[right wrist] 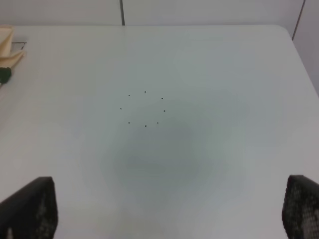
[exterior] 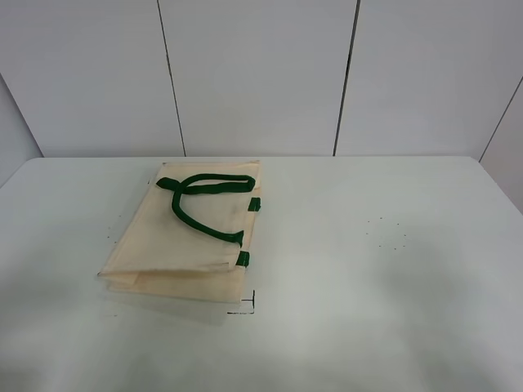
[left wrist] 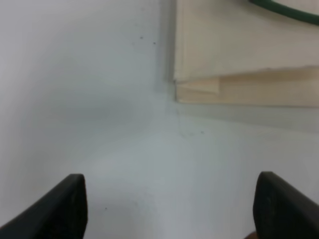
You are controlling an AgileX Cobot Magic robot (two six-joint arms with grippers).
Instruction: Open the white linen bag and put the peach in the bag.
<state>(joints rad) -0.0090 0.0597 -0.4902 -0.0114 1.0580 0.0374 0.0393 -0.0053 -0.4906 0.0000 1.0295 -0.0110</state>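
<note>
The white linen bag (exterior: 192, 237) lies flat and folded on the left half of the white table (exterior: 368, 269), its dark green strap handles (exterior: 200, 196) on top and green tabs at its right rim. A corner of it shows in the left wrist view (left wrist: 239, 55) and a small edge in the right wrist view (right wrist: 7, 47). Only a sliver of what is likely the peach shows, at the bottom edge of the left wrist view. My left gripper (left wrist: 172, 206) is open and empty, short of the bag's corner. My right gripper (right wrist: 172, 209) is open and empty over bare table. Neither gripper shows in the exterior high view.
A ring of small black dots (exterior: 386, 233) marks the table right of the middle; it also shows in the right wrist view (right wrist: 144, 108). A small black corner mark (exterior: 245, 306) sits by the bag's near right corner. A panelled white wall (exterior: 261, 73) stands behind the table.
</note>
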